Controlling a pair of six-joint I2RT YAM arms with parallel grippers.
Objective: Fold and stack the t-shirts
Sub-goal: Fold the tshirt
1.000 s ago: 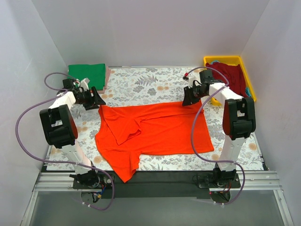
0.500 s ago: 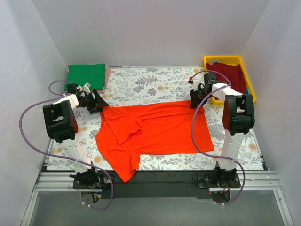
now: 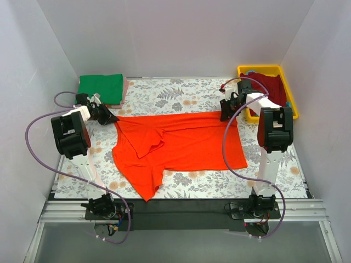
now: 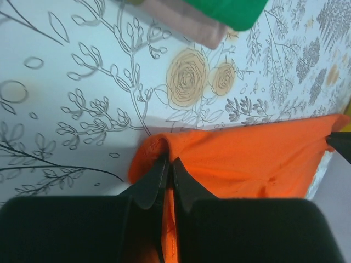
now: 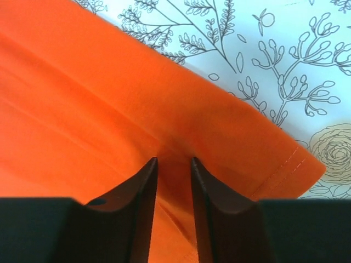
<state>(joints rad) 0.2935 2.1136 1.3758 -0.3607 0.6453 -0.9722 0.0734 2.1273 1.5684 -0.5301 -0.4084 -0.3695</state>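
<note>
This is looking like a robotics lab cell rather than a home. Plain white panels [image 3: 181, 38] are boxing in a floral-covered table [image 3: 164, 98] on three sides. At the table's near edge, a left arm [image 3: 71, 137] and right arm [image 3: 272, 137] are standing bolted to a metal rail [image 3: 186, 216], trailing purple cables [image 3: 33, 148].

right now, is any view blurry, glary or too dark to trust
top external: even soft light, sharp, no glare on the bright orange-red cloth t-shirt; left wrist: floral table cover crisp, left gripper black and soft-edged up close, with a faint shadow beside the shirt's edge; right wrist: hem stitching sharp, right gripper near-black with little detail.
</note>
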